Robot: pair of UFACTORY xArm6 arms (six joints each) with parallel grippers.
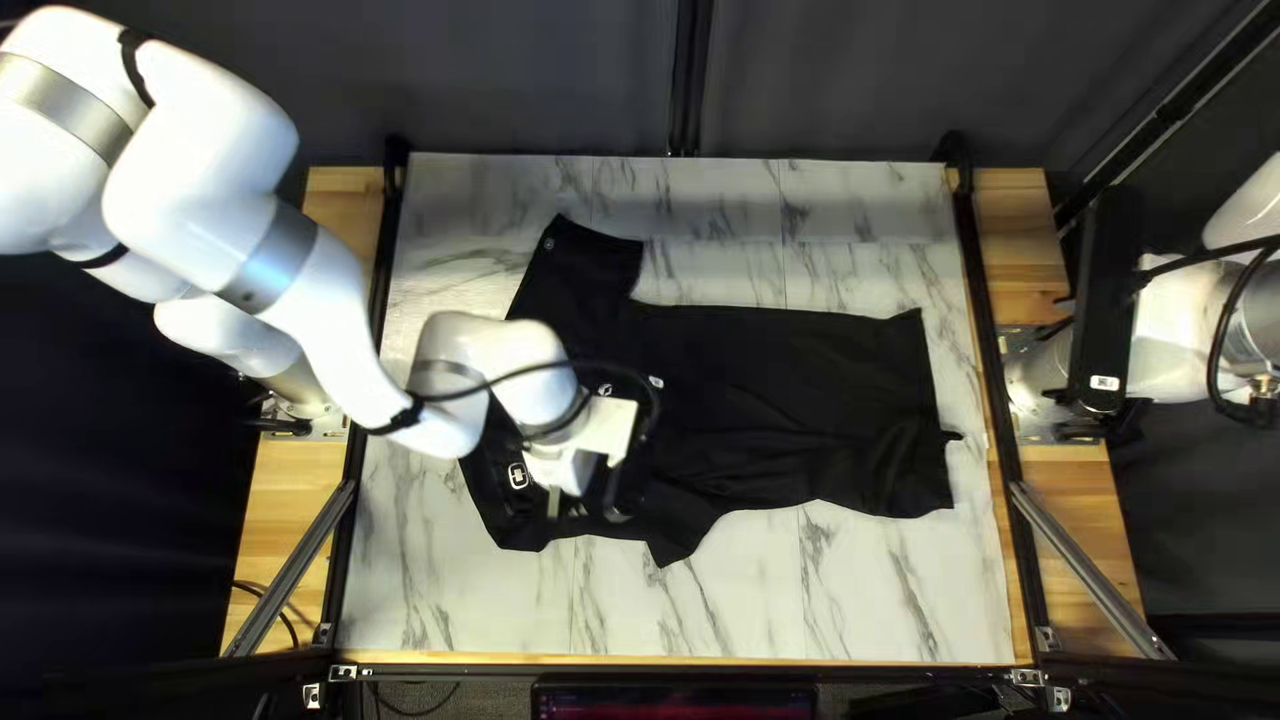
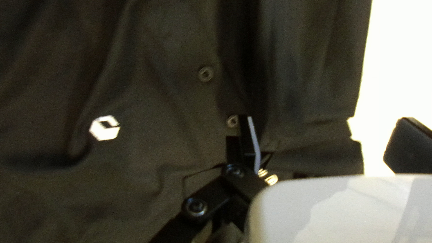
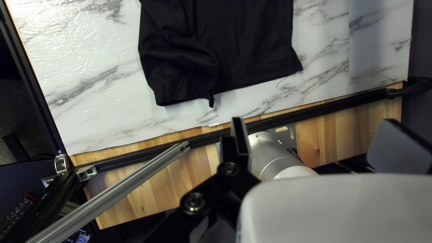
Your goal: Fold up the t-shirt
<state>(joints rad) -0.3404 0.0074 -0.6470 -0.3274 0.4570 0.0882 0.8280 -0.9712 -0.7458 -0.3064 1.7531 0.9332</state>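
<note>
Left claw: released, fingers wide, over the chest end of the t-shirt. Can't tell if it touches cloth. Right claw: also released, over the desk's wood edge, hem ahead of it and apart.

Desk: pale wood planks, knots visible, mostly under a white marble-print sheet. Grey veins, straight seams, some glare; ragged edge ahead of right claw. Black rail runs between right claw and hem. Slotted grey metal strut slants beside right claw, keyboard past it. Silver round arm base just beside the same claw. Matte dark curtain behind the desk, well beyond both claws.

Shirt is black, matte, spread lengthwise from under left claw toward right claw. Soft creases, rumpled hem corner. Round buttons near left claw's finger, white angular emblem farther off.
</note>
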